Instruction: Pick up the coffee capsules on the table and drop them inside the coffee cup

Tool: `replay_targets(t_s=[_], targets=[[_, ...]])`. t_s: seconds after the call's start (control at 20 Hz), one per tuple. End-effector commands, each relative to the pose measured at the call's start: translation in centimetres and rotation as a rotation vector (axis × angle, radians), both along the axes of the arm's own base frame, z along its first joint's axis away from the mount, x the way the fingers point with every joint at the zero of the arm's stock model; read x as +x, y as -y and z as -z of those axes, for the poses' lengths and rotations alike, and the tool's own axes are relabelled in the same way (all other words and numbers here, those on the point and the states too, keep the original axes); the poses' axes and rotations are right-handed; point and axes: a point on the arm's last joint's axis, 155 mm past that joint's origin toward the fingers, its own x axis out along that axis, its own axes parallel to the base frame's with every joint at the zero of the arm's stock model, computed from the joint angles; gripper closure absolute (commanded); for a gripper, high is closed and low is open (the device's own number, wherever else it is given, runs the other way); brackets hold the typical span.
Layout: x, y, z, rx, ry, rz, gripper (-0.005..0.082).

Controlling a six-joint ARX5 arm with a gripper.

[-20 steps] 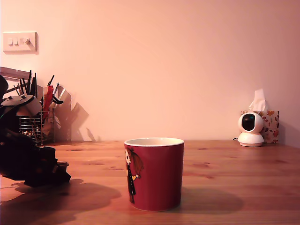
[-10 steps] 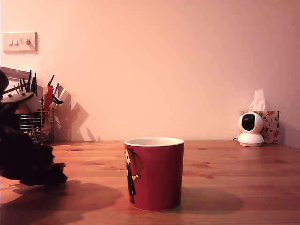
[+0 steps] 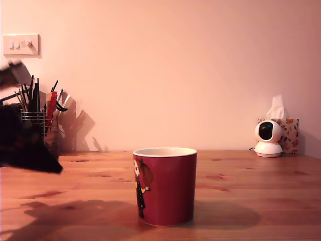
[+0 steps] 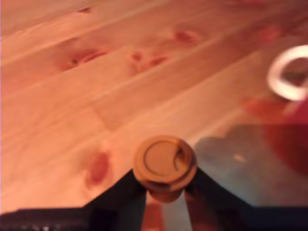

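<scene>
The coffee capsule is pinched in our hand, with a finger pressed to each side of its tapered body just under the wider rim. It appears lifted clear of the bench. We judge it light, thin-walled, smooth enough to slip and easy to dent, so a modest squeeze below the rim suits it. The coffee cup stands upright mid-bench, its mouth wide for so small a thing. Our hand hangs blurred at the exterior view's left, near the wire utensil holder, and we see nothing lying between it and the cup. A white camera and a tissue box stand far right, close together.
</scene>
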Motion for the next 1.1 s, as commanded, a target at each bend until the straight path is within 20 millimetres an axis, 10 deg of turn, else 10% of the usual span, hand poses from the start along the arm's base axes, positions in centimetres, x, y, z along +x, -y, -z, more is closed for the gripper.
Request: replay_targets(t_s=[0.0, 0.4, 1.05], targets=[[-0.7, 0.1, -0.9, -0.026, -0.003, -0.003, 0.0627], [-1.5, 0.8, -6.3, -0.099, 0.05, 0.028, 0.0627], [-3.8, 4.6, -7.2, -0.106, 0.027, 0.164, 0.0627]])
